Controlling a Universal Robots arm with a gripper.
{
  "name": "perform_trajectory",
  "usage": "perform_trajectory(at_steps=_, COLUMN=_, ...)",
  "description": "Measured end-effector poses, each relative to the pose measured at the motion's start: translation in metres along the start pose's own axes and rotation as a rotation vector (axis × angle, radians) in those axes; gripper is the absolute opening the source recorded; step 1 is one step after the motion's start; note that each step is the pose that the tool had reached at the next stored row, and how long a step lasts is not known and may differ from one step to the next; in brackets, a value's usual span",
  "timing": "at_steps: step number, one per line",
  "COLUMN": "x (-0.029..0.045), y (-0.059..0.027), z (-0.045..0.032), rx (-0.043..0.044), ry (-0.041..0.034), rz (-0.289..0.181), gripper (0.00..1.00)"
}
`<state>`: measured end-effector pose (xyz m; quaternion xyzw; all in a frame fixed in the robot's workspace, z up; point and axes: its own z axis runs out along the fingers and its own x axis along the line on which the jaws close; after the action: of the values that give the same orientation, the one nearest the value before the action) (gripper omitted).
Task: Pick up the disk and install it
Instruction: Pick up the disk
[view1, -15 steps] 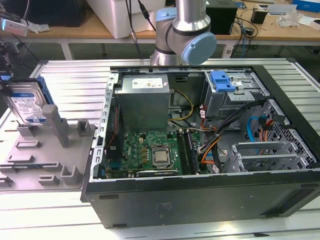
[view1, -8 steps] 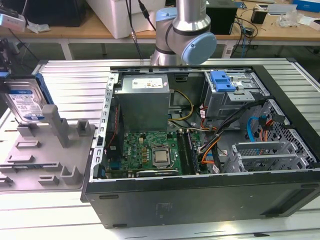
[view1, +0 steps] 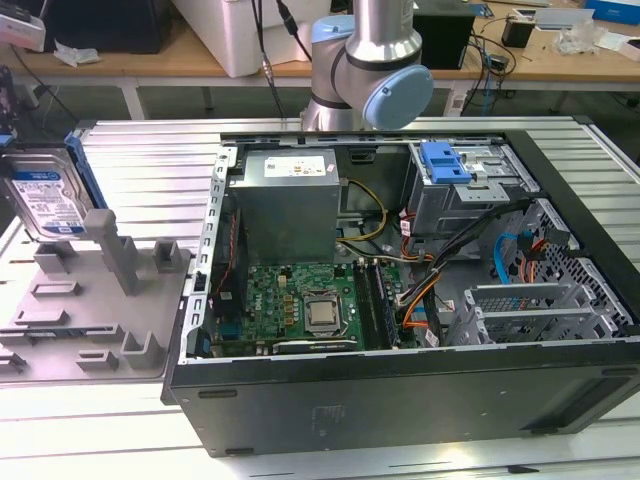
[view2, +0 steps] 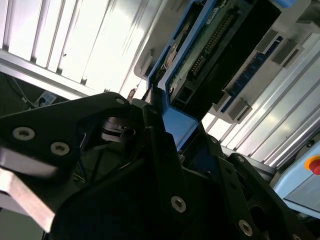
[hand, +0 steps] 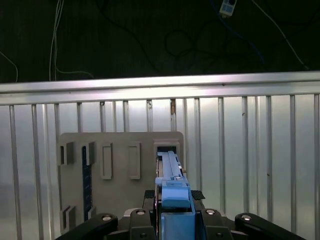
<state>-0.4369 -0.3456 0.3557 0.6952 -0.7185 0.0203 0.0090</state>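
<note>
While closed narrow on the disk (hand: 169, 162), gripping it by the blue rail frame, with the gripper (hand: 173, 195) astride the near edge and black pads (hand: 149, 194) snug on either side in the first wrist view. From the second wrist view, a dark finger (view2: 156, 112) hard against the blue corner, green circuit board and connector pins turned to the camera. Just beyond, held on edge above the grey fixture plate (hand: 120, 145), with its moulded posts and pockets. Under that, the slatted aluminium table (hand: 250, 150). Seen in the exterior view at its left, upright above the fixture, white-and-blue label facing out. Well apart toward the exterior view's right, an open computer case (view1: 400, 405) lying on its side: grey power-supply box (view1: 285, 200), green motherboard (view1: 300, 300), blue bracket (view1: 445, 160) atop the metal drive cage (view1: 470, 200). Farther back, the silver-and-blue arm (view1: 370, 60), then a cluttered wooden workbench (view1: 200, 62).
</note>
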Motion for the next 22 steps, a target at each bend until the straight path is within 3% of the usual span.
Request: perform_trajectory(at_steps=22, x=0.0015, y=-0.0006, z=-0.0355, rx=0.0000, ry=0.0010, rz=0.000, gripper=0.37)
